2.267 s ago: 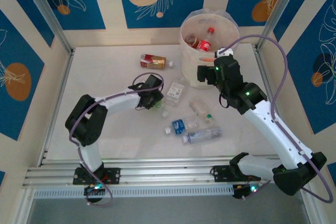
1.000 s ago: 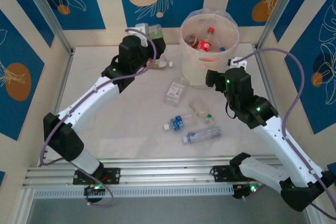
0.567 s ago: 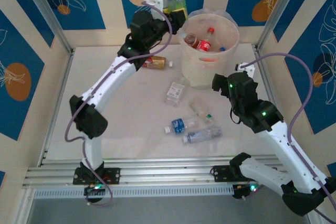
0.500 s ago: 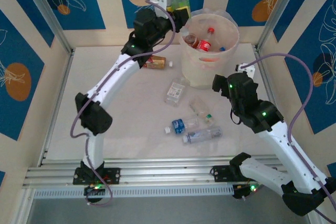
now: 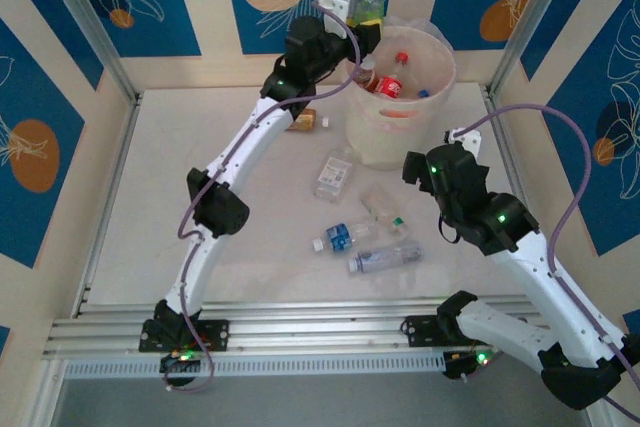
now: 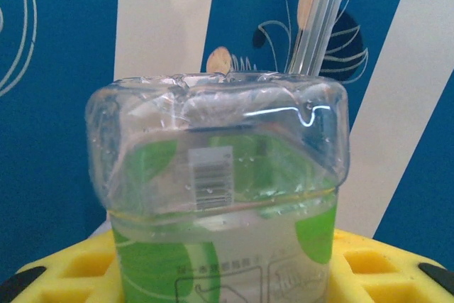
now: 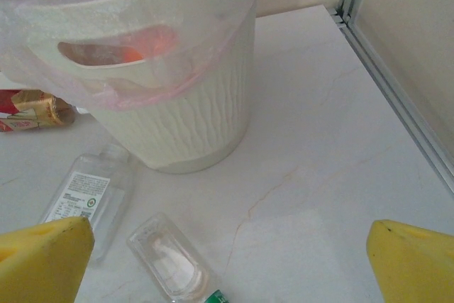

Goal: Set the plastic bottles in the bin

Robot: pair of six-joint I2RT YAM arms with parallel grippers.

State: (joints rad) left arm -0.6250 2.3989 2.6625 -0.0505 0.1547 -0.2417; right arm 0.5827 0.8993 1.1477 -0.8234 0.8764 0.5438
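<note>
The green-label bottle (image 6: pixel 220 196) is up in the air at the far left rim of the bin (image 5: pixel 395 142). It is clamped in the left gripper (image 5: pixel 350 25), with yellow fingers (image 6: pixel 64 274) pressing it from both sides. It is clear plastic, dented at its upper end, with a barcode facing the wrist camera. Behind it are the blue patterned wall (image 6: pixel 57 47) and a metal post (image 6: pixel 323 19). The left arm is stretched long across the table (image 5: pixel 220 207) to reach that height.

The bin has a thin bag (image 7: pixel 142 12) folded over its rim, and a few red-label bottles (image 5: pixel 390 82) lie inside. Five more bottles lie loose on the table:
- a red-and-gold bottle (image 5: pixel 300 120) just left of the bin, partly under the left arm
- a white-label bottle (image 5: pixel 333 175) in front of the bin
- a green-capped bottle (image 5: pixel 383 209) beside it
- a blue-label bottle (image 5: pixel 342 238) nearer the arm bases
- a crushed clear bottle (image 5: pixel 385 256) just beside the blue-label one

The right gripper (image 7: pixel 230 260) hangs high at the bin's near right side. Its yellow tips are spread wide with nothing between them, and it faces the ribbed bin wall. The bin stands between it and the held bottle, which is well apart from it
</note>
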